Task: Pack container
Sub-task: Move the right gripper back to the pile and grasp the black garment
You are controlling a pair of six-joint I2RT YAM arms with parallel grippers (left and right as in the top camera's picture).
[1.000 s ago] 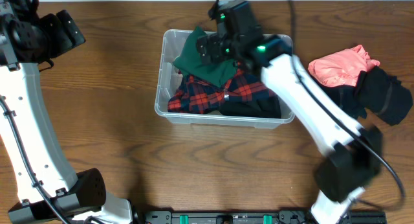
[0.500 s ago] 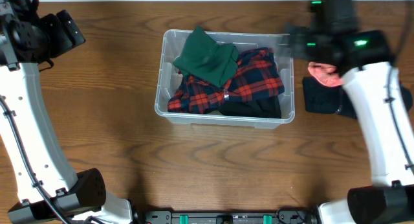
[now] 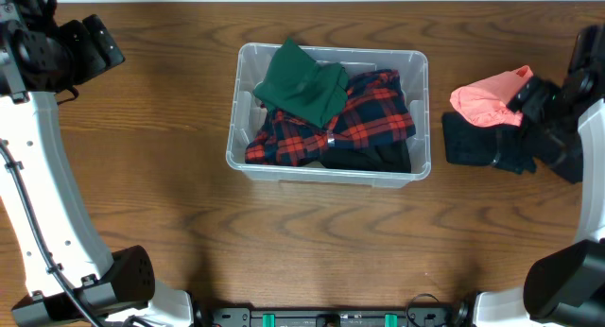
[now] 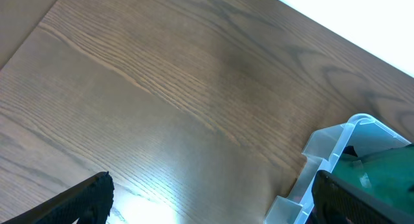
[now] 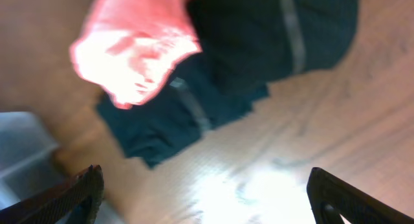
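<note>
From overhead, the container (image 3: 326,177) sits at the middle of the wooden table (image 3: 151,214), long side running left to right. It holds a green garment (image 3: 302,83) at its upper left, lying on a red-and-navy plaid shirt (image 3: 373,114), with a black garment (image 3: 378,158) showing along the near wall. To its right, apart from it, a coral-pink garment (image 3: 484,100) lies on the table and overlaps a dark garment (image 3: 477,143). The right arm (image 3: 591,129) hangs over that pile at the frame's edge, and the left arm (image 3: 43,176) stands far to the left, well clear of the container. In the left wrist view, the left gripper (image 4: 213,201) is spread wide and empty over bare wood, with only a rounded corner of the container and a bit of green cloth showing at the right edge. The right wrist view is blurred. It shows the right gripper (image 5: 207,198) spread wide too, holding nothing, above the table just beside the coral-pink and dark garments.
</note>
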